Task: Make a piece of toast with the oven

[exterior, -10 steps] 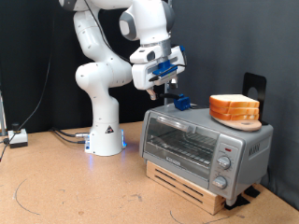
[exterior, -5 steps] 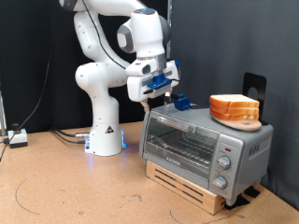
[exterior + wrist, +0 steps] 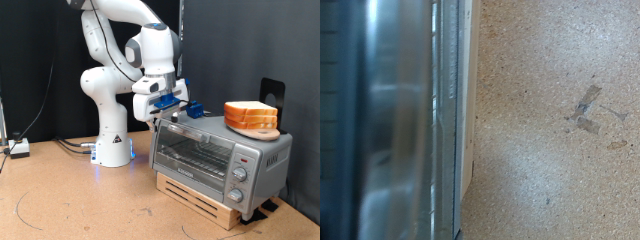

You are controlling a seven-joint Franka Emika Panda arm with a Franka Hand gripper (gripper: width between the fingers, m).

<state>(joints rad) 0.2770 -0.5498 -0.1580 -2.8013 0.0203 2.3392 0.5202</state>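
While oven (image 3: 218,157) door's shut, gripper (image 3: 157,115) hovers by its top-left corner.

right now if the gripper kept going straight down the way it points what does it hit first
Probably the table top just beside the oven; the wrist view looks past the oven's edge at bare table top. The gripper may graze that edge, since depth is unclear.

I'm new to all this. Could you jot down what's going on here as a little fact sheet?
Gripper: gripper near the upper corner of the oven on the exterior view's left; nothing seen held
Oven door: closed
On oven top: bread stack, small blue block
Oven stands on: wooden slat base
Wrist view: oven edge and table top
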